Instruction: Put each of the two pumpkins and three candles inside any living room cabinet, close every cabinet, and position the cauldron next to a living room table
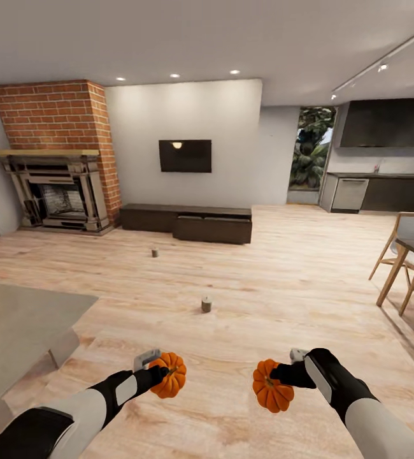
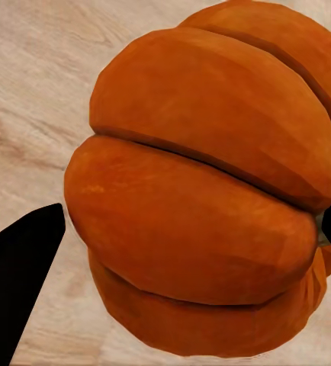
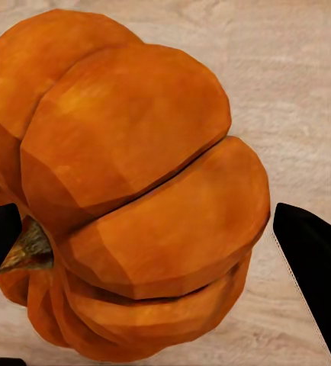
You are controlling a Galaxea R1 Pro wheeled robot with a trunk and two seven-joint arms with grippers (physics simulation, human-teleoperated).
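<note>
Two gripped pumpkins (image 1: 169,375), unlabelled

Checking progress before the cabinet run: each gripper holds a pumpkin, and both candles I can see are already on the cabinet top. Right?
Not quite. The head view shows both candles standing on the wood floor, short of the cabinet. Left gripper and right gripper each hold a pumpkin.

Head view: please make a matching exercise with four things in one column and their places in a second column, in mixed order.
Things:
1. left hand
2. cabinet
3. nearer candle
4. grey table

Places:
A. standing alone on the wood floor
B. against the far wall, under the TV
C. at the picture's left edge
D. closed on a pumpkin

Pairs: 1-D, 2-B, 3-A, 4-C
</note>
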